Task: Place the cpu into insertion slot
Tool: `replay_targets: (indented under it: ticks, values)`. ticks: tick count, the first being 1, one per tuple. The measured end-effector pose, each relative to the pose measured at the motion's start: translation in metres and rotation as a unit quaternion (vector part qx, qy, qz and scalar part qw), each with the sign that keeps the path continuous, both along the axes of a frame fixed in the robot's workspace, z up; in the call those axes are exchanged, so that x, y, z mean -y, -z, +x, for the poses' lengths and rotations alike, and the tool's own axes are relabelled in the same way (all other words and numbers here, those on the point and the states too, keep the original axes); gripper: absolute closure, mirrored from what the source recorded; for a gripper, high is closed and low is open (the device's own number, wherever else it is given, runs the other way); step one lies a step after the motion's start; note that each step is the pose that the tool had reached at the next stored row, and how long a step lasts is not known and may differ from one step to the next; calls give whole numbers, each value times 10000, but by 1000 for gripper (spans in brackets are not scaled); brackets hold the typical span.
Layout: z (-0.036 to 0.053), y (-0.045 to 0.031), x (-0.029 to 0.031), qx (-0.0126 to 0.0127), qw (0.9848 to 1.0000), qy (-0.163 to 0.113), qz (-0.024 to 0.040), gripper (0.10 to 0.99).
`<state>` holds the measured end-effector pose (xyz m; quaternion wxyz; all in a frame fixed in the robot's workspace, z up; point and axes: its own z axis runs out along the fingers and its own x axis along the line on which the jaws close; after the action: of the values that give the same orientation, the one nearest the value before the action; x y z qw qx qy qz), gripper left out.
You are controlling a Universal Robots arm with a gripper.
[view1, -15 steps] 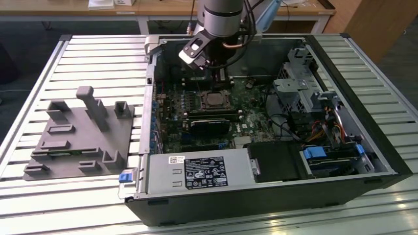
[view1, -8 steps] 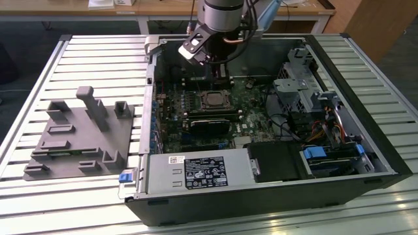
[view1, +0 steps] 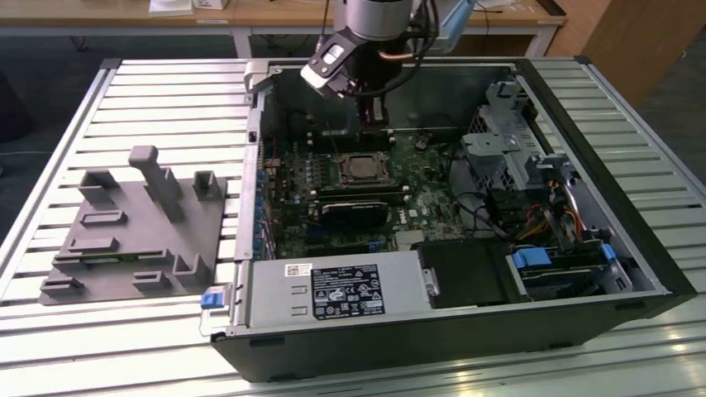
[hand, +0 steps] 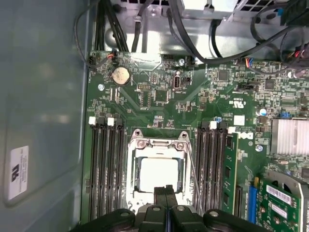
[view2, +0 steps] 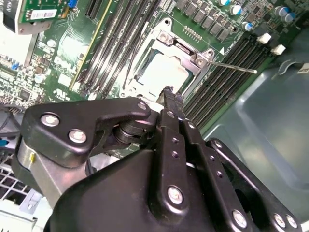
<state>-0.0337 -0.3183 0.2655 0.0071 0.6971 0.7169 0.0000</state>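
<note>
Claw (hand: 164, 192), pressed shut and empty, hangs over the insertion slot (hand: 157, 143), where the cpu (hand: 158, 173) already lies seated, so placement looks done and any move calls for avoiding the wire lever (hand: 193, 175).

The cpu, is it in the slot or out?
In: the cpu lies flat inside the insertion slot's metal frame, in both wrist views.

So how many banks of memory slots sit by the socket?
2. One bank runs along one side of the socket, the other bank along the opposite side. The gripper hides one end of each.
</note>
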Motion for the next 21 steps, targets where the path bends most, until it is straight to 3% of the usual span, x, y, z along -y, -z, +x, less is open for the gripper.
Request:
replay_targets:
  ticks: [3,9,14,18,21]
  values:
    - [0,-8,0,0,10000,-42,1,980]
    - [0,-7,1,0,9984,-572,0,980]
    - [-1,-6,1,3,9950,-995,8,980]
    - [0,-3,0,14,9929,-1187,100,980]
    - [0,1,1,11,9893,-1456,101,980]
